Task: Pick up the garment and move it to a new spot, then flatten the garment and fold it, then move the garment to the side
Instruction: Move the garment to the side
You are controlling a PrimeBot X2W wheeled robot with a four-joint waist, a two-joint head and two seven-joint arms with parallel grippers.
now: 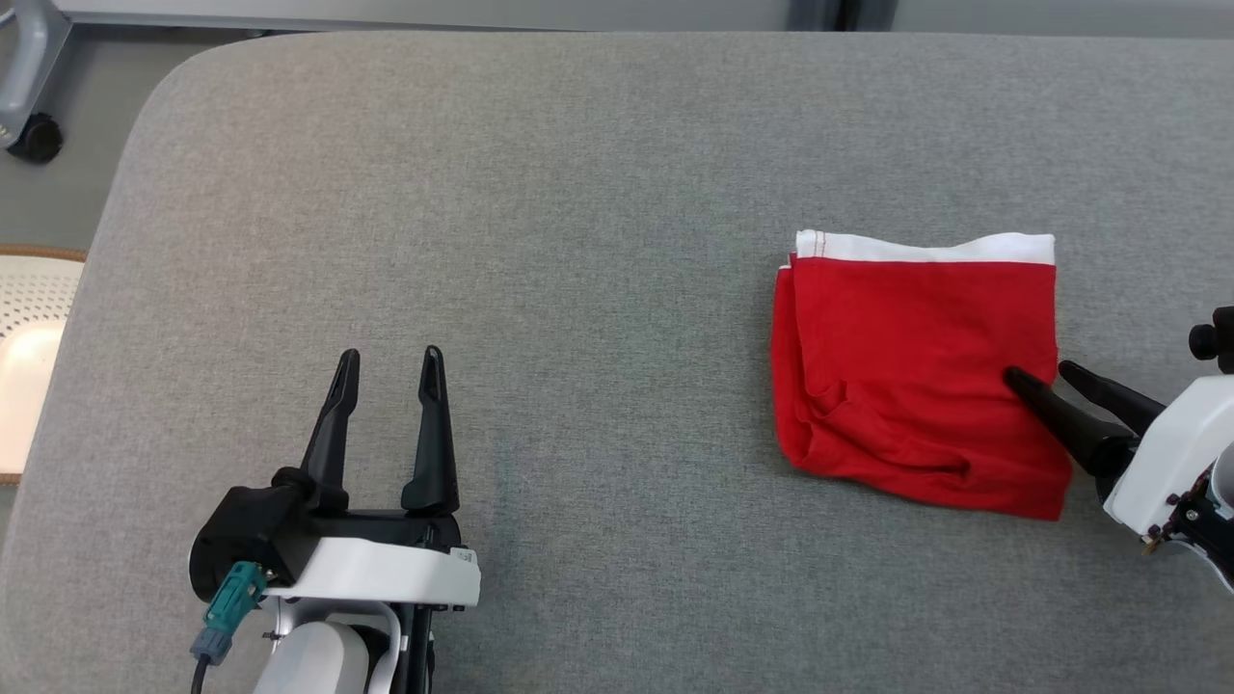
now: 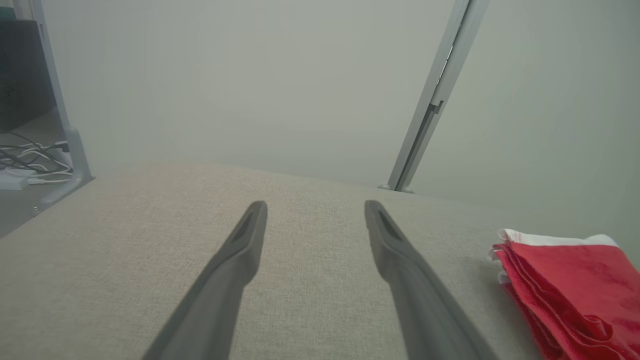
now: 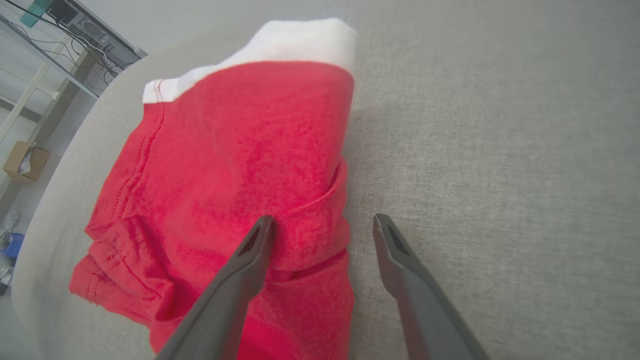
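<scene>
The garment (image 1: 916, 371) is red with a white waistband, folded into a rough square on the right half of the grey padded table (image 1: 578, 193). My right gripper (image 1: 1039, 374) is open at the garment's right edge, one finger lying over the red cloth, the other over the bare table beside it. In the right wrist view the garment (image 3: 235, 175) fills the left side, and the right gripper (image 3: 322, 225) straddles its edge with nothing pinched. My left gripper (image 1: 390, 361) stands open over bare table at the lower left, far from the garment (image 2: 575, 285). The left gripper (image 2: 315, 210) holds nothing.
A white perforated tray or stool (image 1: 29, 347) sits off the table's left edge. A grey frame with a caster (image 1: 34, 140) stands at the far left corner. Cables (image 2: 30, 165) lie on the floor beyond the table, near a grey post (image 2: 430, 100).
</scene>
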